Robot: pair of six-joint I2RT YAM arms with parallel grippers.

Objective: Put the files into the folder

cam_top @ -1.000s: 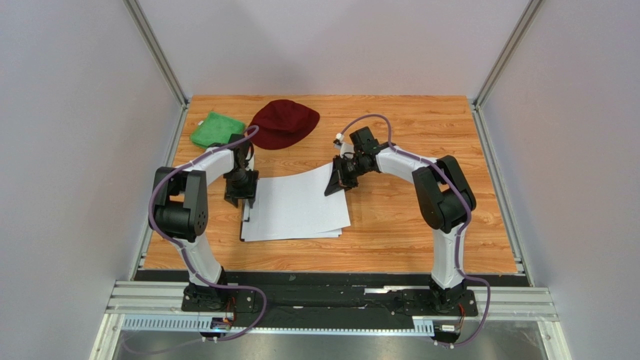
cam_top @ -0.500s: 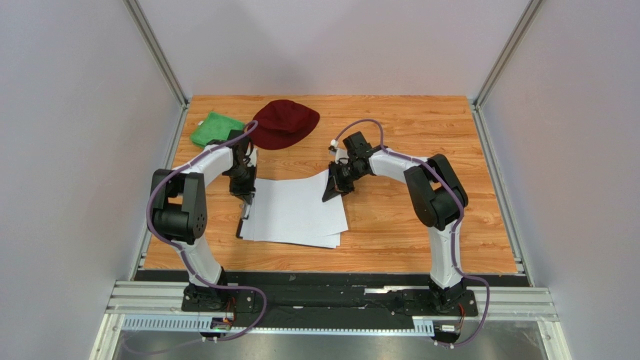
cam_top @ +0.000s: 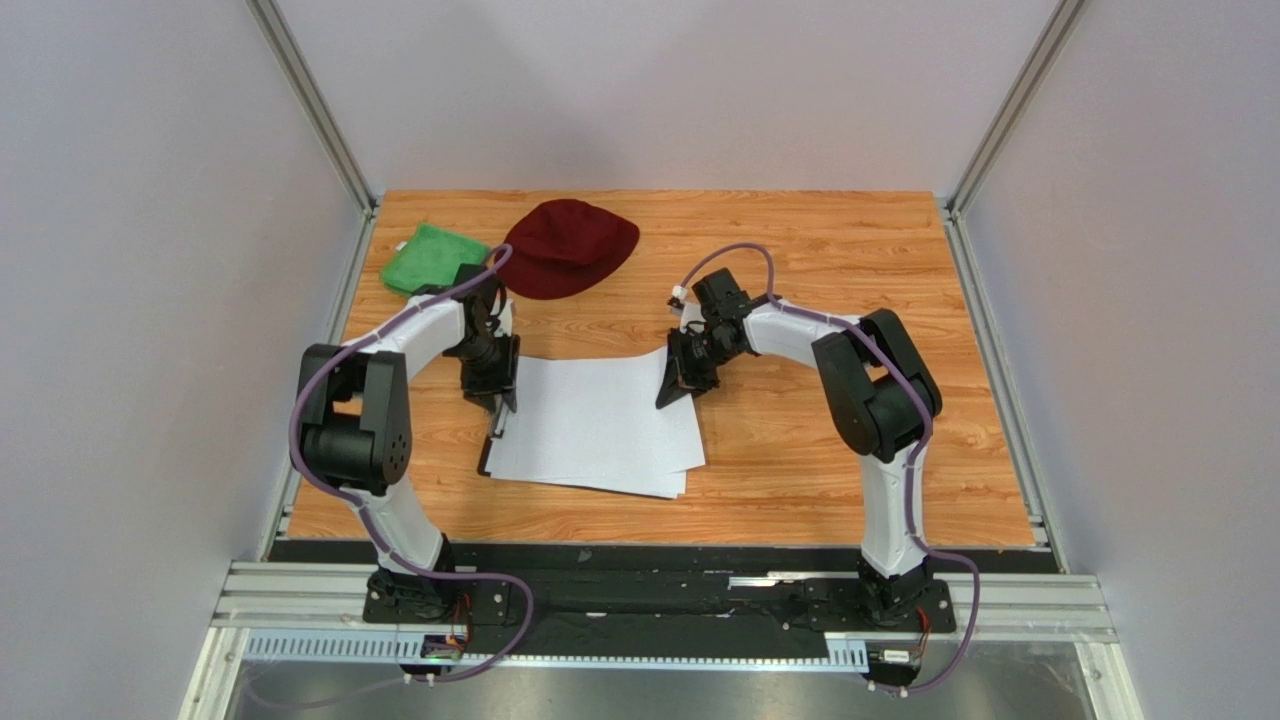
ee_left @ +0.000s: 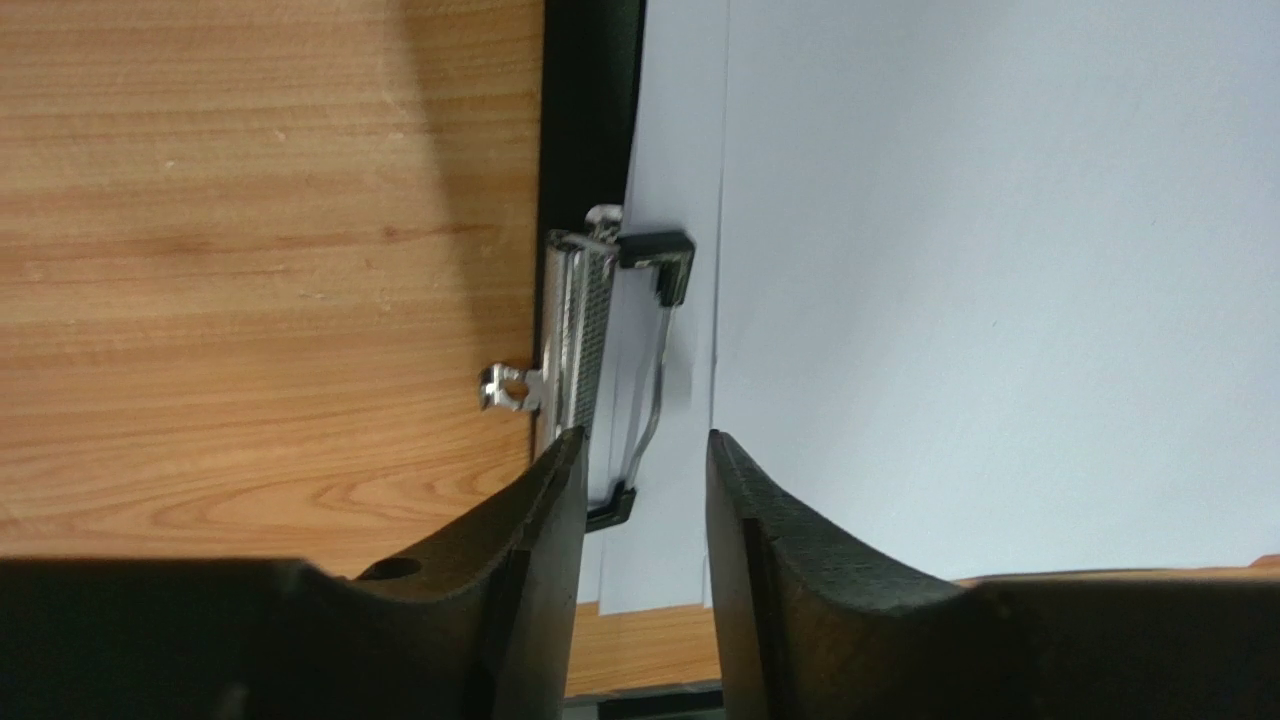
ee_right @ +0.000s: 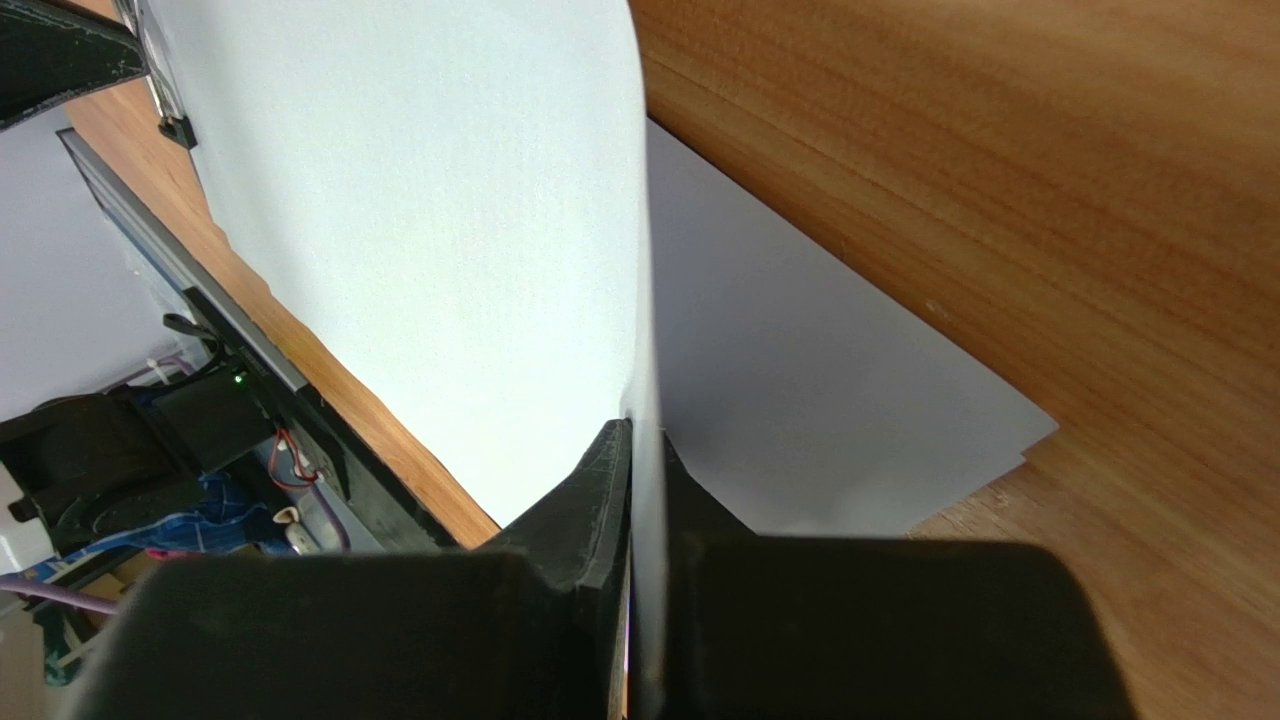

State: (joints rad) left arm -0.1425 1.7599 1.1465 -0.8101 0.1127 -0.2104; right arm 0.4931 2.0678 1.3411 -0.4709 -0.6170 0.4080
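Note:
Several white paper sheets (cam_top: 598, 428) lie stacked over the black clipboard, of which only a strip at the left edge (cam_top: 489, 452) shows. In the left wrist view the clipboard edge (ee_left: 589, 105) carries the silver clip (ee_left: 577, 353), with the sheets (ee_left: 977, 270) just right of it. My left gripper (ee_left: 643, 450) is open, its tips astride the clip's wire end. It is at the stack's far left corner in the top view (cam_top: 495, 384). My right gripper (cam_top: 679, 375) is shut on the top sheet's far right edge (ee_right: 436, 225), lifting it off the lower sheets (ee_right: 827, 405).
A dark red cap (cam_top: 568, 245) and a green cloth (cam_top: 433, 258) lie at the back left of the wooden table (cam_top: 842, 255), just behind the left arm. Grey walls close in the table's left, right and far sides.
My right gripper moved slightly nearer with the pinched sheet, which now bows less. The stack turned a little. My left gripper shifted a little farther along the clip edge.

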